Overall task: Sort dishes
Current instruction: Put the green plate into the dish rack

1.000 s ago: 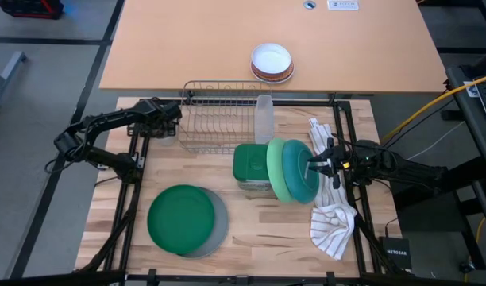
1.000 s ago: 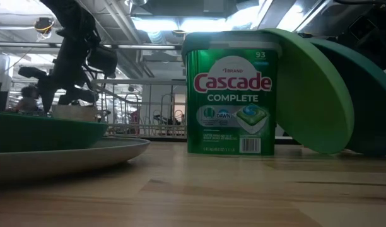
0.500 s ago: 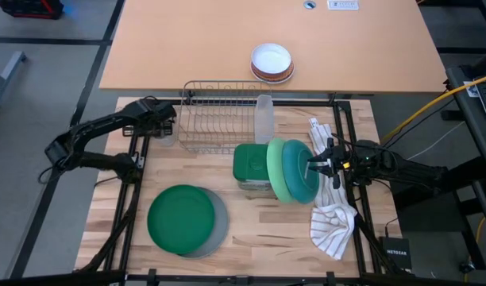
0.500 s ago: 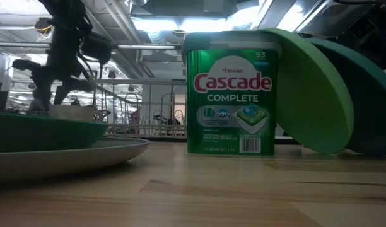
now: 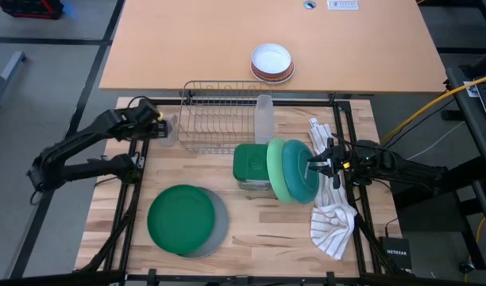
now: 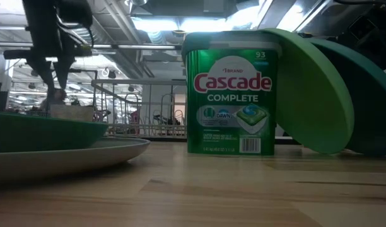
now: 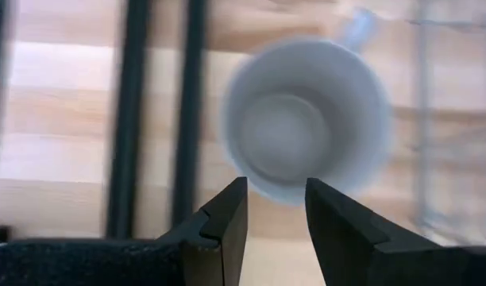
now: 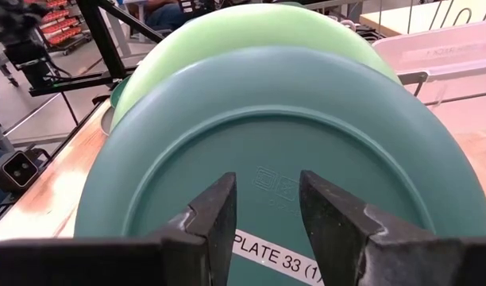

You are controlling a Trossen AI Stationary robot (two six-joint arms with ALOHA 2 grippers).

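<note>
A small grey mug point(image 5: 170, 130) stands upright on the table at the wire rack's left side; it also shows in the left wrist view point(image 7: 306, 119), mouth up. My left gripper point(image 5: 159, 121) is open just above the mug's left rim point(image 7: 276, 205). A dark green plate point(image 5: 181, 218) lies on a grey plate point(image 5: 221, 226) at the near left. A light green plate point(image 5: 275, 171) leans on edge against a green tub point(image 5: 249, 167), and a teal plate point(image 5: 300, 173) leans on it. My right gripper point(image 5: 311, 167) is open, facing the teal plate's underside point(image 8: 306, 143). My left gripper stands over the mug's rim, and no touch shows. My right gripper has its fingertips point(image 8: 219, 199) right at the teal plate's underside, coming level from the table's right; I cannot tell whether they touch it.
A wire dish rack point(image 5: 219, 119) stands at the far middle with a clear container point(image 5: 264, 119) at its right end. A white striped towel point(image 5: 332, 224) lies under the right arm. A white bowl on brown-rimmed ones point(image 5: 272, 62) sits on the desk beyond.
My left gripper has risen a little and stays over the mug's left side. The mug has kept its place on the table. The right arm and the plates have kept still.
</note>
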